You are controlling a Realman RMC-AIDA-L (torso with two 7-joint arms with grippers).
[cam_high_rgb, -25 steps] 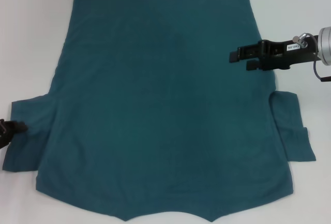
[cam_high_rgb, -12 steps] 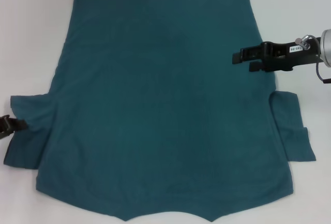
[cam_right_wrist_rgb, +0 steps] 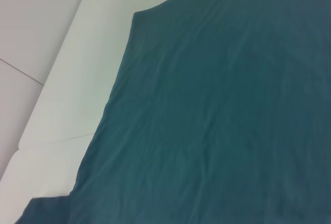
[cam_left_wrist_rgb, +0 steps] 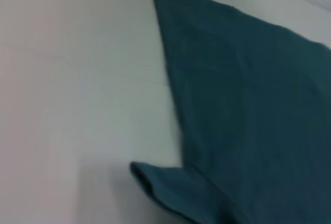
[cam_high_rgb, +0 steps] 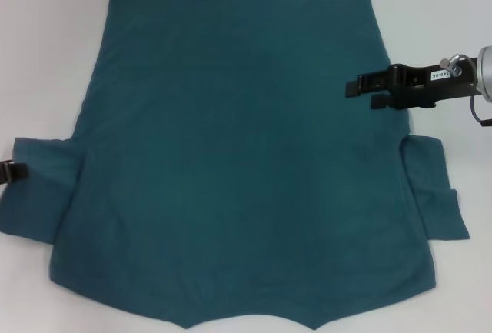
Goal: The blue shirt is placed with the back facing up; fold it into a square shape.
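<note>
The blue shirt (cam_high_rgb: 238, 156) lies flat on the white table (cam_high_rgb: 46, 56), plain side up, with its hem at the far side and its collar at the near edge. My left gripper (cam_high_rgb: 11, 170) shows only as a dark tip at the picture's left edge, shut on the outer edge of the left sleeve (cam_high_rgb: 38, 194), which is partly lifted off the table. My right gripper (cam_high_rgb: 360, 93) hovers open over the shirt's right side, fingers pointing inward, above the right sleeve (cam_high_rgb: 434, 191). The left wrist view shows the shirt (cam_left_wrist_rgb: 248, 105) and its sleeve (cam_left_wrist_rgb: 170, 190). Shirt cloth (cam_right_wrist_rgb: 222, 105) fills most of the right wrist view.
White table surface surrounds the shirt on the left, right and far sides. A table seam and edge (cam_right_wrist_rgb: 51, 141) show in the right wrist view beyond the shirt.
My left gripper has moved up a little. The right gripper has stayed almost still.
</note>
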